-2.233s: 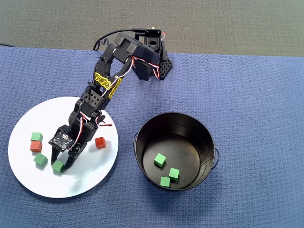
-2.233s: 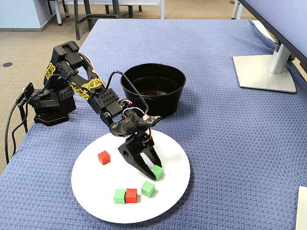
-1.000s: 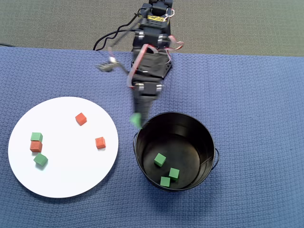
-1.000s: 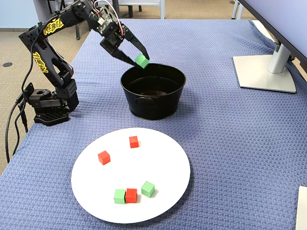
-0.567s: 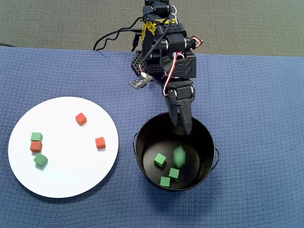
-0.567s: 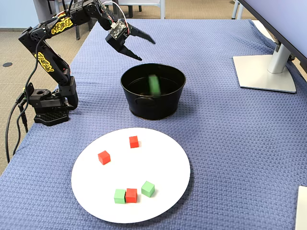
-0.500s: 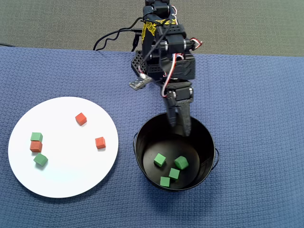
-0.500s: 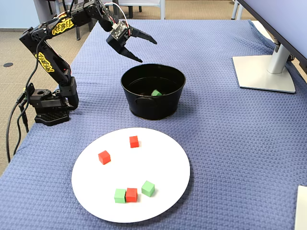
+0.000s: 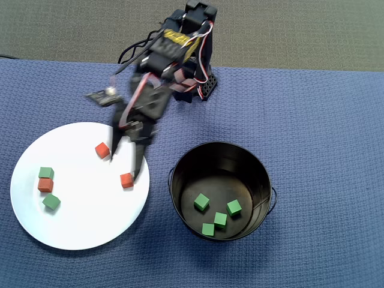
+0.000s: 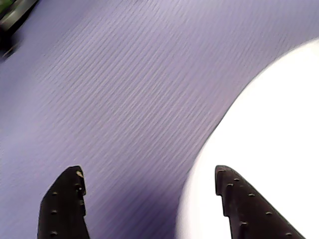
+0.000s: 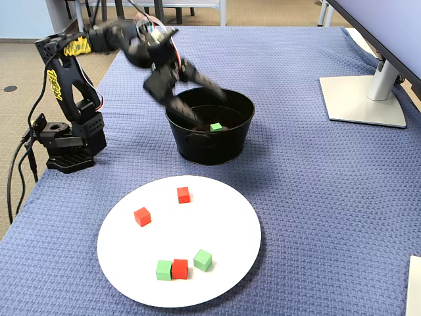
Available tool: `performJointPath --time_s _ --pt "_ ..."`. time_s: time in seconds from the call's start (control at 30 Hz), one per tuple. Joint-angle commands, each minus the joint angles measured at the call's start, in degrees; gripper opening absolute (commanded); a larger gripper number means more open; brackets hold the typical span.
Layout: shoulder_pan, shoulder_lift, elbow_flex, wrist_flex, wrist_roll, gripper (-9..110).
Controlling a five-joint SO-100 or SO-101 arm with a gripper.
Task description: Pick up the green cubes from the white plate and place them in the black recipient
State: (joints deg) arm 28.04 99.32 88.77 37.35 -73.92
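Hand (image 9: pixel 124 159) swung from bucket (image 9: pixel 180 161) toward plate (image 9: pixel 84 228); open

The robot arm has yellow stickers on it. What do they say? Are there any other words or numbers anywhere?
Yellow stickers on the robot arm: there are black letters on them, but they are too small and blurred to read in the fixed view.
Yellow sticker near the top of the arm in the overhead view: also too blurred to read.
Cubes, plate, bucket and cloth: no words or numbers.

From overhead I see the large flat round white plate (image 9: pixel 78 228) left of the round black metal bucket (image 9: pixel 259 174). Four small green cubes (image 9: pixel 202 202) lie in the bucket, two (image 9: pixel 51 202) on the plate's left beside a red-orange cube (image 9: pixel 44 185).
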Motion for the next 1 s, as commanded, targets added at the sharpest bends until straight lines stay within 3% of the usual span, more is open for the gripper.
performJointPath --time_s 0.0,0.37,0.97 --pt "6.9 -6.4 -2.7 -12.6 -11.2 28" --pt "13.4 -24.4 -5.5 -26.7 -17.1 28" --pt "15.7 -40.8 -15.7 -27.9 -18.0 28"
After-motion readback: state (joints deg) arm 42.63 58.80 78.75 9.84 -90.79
